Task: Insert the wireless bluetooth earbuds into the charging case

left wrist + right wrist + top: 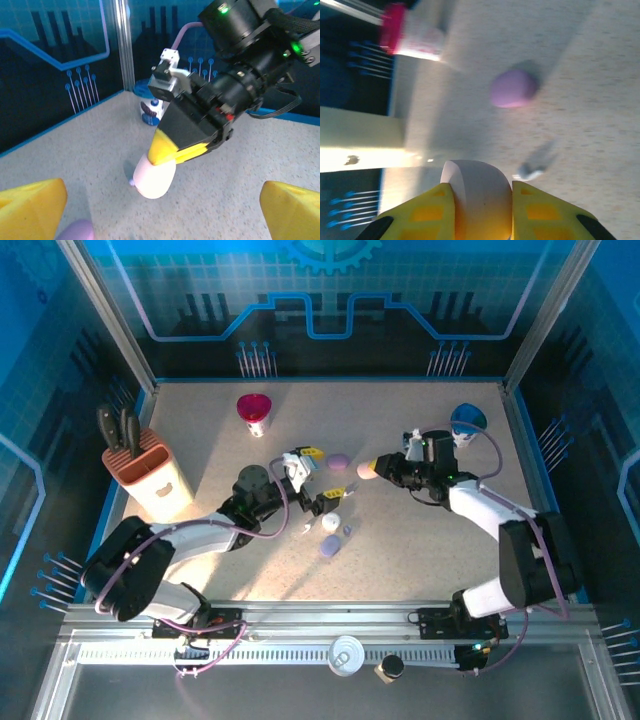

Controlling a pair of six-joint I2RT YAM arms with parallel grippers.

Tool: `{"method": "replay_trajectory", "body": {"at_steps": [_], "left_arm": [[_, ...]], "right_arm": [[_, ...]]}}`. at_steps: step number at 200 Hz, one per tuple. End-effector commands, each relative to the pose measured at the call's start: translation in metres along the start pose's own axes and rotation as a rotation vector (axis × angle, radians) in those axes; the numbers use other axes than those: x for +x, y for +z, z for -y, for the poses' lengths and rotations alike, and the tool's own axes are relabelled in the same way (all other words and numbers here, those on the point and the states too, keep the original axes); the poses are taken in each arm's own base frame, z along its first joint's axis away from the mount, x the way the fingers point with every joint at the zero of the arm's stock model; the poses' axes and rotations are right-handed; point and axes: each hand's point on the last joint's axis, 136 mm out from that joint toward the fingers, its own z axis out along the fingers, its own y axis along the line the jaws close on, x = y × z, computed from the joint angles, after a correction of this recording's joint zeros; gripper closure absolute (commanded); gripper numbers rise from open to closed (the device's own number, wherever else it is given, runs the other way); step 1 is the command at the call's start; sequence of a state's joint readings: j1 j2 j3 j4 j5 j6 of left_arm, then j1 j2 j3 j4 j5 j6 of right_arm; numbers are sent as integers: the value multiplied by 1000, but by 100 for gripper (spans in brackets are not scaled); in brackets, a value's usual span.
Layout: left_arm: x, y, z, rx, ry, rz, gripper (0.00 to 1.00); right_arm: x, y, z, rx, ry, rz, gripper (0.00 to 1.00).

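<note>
The right gripper pinches a pale case by its end. The left gripper stands wide and holds nothing. The earbuds lie loose on the table, just below it. The smooth case may turn or slip in so small a grip, and the wide jaws may flick a tiny earbud away.

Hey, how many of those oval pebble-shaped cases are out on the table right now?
4. A pale case is clamped in the right gripper, with a purple case beside it. A white case and a second purple case lie nearer the bases. The arms may hide more.
</note>
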State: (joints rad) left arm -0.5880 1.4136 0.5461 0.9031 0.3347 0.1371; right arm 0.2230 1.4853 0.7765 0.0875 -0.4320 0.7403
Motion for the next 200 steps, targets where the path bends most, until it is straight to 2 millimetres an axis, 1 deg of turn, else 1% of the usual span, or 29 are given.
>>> {"method": "replay_trajectory", "body": {"at_steps": [1,30,43,46,63,76,85,102,116,134,143,157,174,187,200], "left_arm": [[30,-8,0,-25,-83,-148,1],[56,-11,5,-85,-132,-286,1],[69,-13,10,-96,-162,-350,1],[71,-14,12,-97,-169,-361,1],[85,-18,24,-97,-200,-426,1],[93,-22,31,-116,-230,-472,1],[99,-26,36,-130,-262,-508,1],[115,-33,47,-162,-311,-603,1],[127,-40,57,-191,-342,-694,1],[140,-49,70,-223,-394,-780,1],[144,-53,76,-233,-417,-811,1],[148,-59,84,-258,-434,-863,1],[152,-66,90,-305,-444,-936,1],[159,-71,91,-334,-448,-989,9],[167,-74,88,-370,-443,-1030,14]], "right_arm": [[-10,14,29,124,-47,3,84],[-11,40,45,136,-21,-23,84],[-5,50,58,154,2,-45,83],[-14,52,52,141,-8,-30,83],[-13,64,60,150,8,-51,81],[-13,69,64,156,12,-59,78],[-14,70,65,161,8,-55,73],[-16,67,65,173,-5,-48,61],[-20,61,60,177,-31,-38,50],[-26,50,51,183,-66,-18,41],[-28,45,47,186,-84,-8,37],[-33,36,41,192,-109,7,34],[-36,27,34,195,-133,23,33],[-37,21,30,195,-145,35,32],[-39,17,27,191,-153,48,32]]}}
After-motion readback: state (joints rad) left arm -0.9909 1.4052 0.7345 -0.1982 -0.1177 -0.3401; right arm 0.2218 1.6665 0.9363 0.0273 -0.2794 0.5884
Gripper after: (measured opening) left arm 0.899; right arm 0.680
